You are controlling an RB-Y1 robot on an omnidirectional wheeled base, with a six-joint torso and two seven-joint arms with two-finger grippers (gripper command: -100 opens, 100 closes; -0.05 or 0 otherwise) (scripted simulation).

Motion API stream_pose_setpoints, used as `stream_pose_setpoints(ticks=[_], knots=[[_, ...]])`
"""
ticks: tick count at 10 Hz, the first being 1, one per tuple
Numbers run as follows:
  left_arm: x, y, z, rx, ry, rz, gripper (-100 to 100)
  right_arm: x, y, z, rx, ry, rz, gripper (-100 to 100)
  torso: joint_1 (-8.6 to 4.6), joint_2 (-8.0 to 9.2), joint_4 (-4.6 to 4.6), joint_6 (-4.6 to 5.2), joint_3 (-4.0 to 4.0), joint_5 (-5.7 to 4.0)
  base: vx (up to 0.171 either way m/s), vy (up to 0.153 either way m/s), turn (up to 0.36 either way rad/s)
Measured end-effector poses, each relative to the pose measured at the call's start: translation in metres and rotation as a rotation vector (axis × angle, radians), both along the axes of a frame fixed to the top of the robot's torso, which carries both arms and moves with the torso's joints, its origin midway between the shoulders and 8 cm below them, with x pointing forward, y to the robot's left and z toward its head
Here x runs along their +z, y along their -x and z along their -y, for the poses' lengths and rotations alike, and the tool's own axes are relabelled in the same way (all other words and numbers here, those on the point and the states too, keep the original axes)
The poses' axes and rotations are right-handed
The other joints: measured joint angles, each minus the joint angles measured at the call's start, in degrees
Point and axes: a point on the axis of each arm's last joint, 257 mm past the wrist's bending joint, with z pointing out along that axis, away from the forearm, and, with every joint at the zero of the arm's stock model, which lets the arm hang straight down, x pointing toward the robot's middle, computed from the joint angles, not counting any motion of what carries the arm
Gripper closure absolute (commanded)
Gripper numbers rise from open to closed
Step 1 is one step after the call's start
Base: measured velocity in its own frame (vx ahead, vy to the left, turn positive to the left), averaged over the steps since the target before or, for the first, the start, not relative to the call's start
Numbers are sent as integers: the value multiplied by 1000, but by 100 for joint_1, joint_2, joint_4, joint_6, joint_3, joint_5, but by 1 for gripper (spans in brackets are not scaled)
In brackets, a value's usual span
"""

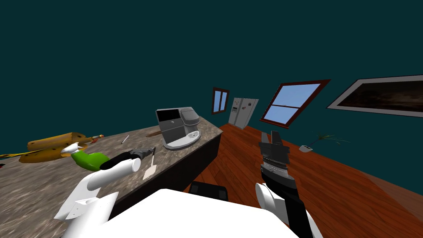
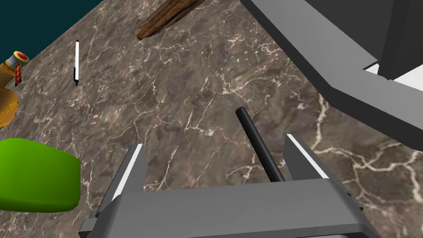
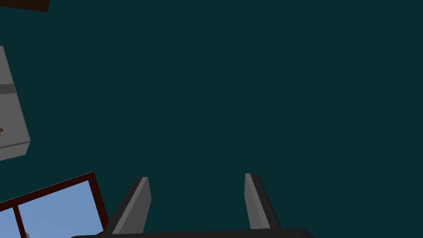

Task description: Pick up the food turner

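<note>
The food turner lies on the brown marble counter, its pale flat blade toward the counter's front edge. In the left wrist view its thin black handle runs between my fingers, close to one finger and well away from the other. My left gripper is open and low over the counter, its fingers not pressing the handle. My right gripper is open and raised over the wooden floor, holding nothing.
A grey coffee machine stands just beyond the turner. A green bottle lies beside my left forearm. A white pen, a wooden piece and an amber bottle lie farther back.
</note>
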Motion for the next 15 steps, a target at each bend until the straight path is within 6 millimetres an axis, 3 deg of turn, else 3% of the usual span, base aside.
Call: stream_pose_setpoints(ticks=[6, 15], knots=[[-34, 54, -25, 187, 198, -21, -100, 0, 0, 0, 0, 0, 0, 0, -5, -3, -1, -1, -2, -1, 75, -53, -36], [-74, 125, -42, 422, 418, -45, -100, 0, 0, 0, 0, 0, 0, 0, 10, 8, 1, -1, 4, 1, 52, -26, -24]])
